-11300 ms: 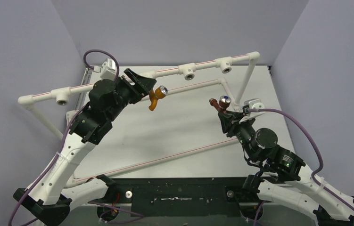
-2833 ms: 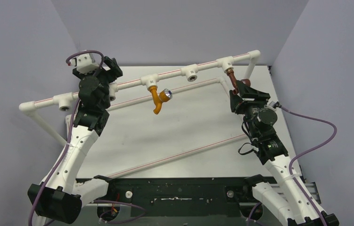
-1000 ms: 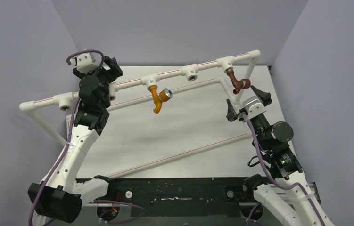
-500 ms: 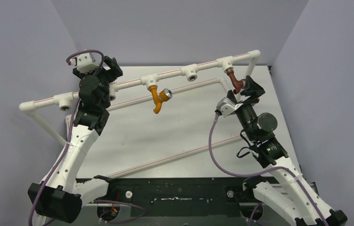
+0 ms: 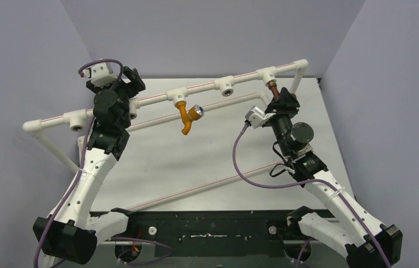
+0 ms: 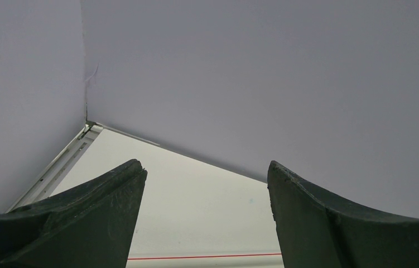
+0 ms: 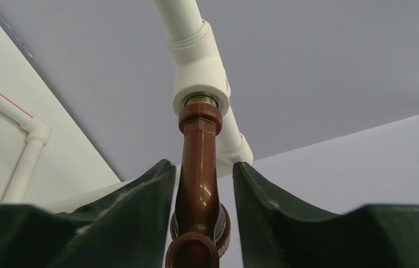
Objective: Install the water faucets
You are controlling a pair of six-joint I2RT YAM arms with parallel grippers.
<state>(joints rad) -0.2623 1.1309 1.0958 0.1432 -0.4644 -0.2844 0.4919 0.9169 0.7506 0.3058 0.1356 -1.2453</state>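
The dark red-brown faucet [image 5: 274, 87] [image 7: 198, 162] hangs screwed into a white T socket [image 7: 201, 78] at the right end of the top pipe. My right gripper [image 5: 284, 100] [image 7: 202, 163] reaches up from below and is closing on it. The left finger lies against the faucet and only a sliver of gap shows on the right. The orange-yellow faucet [image 5: 187, 118] hangs from the socket left of centre, its silver knob facing right, with nothing holding it. My left gripper [image 5: 133, 78] [image 6: 207, 164] stands open and empty by the pipe's left part, facing the back wall.
The white pipe frame [image 5: 151, 99] spans the back of the table, with open T sockets at centre [image 5: 226, 86] and far left [image 5: 75, 119]. A low red-lined pipe [image 5: 212, 181] crosses the tabletop. A purple cable [image 5: 239, 162] loops beside the right arm. Grey walls enclose three sides.
The right wrist has rolled over and moved up onto the red-brown faucet, its jaws closing from wide open around it. The left arm has moved left, away from the orange-yellow faucet.
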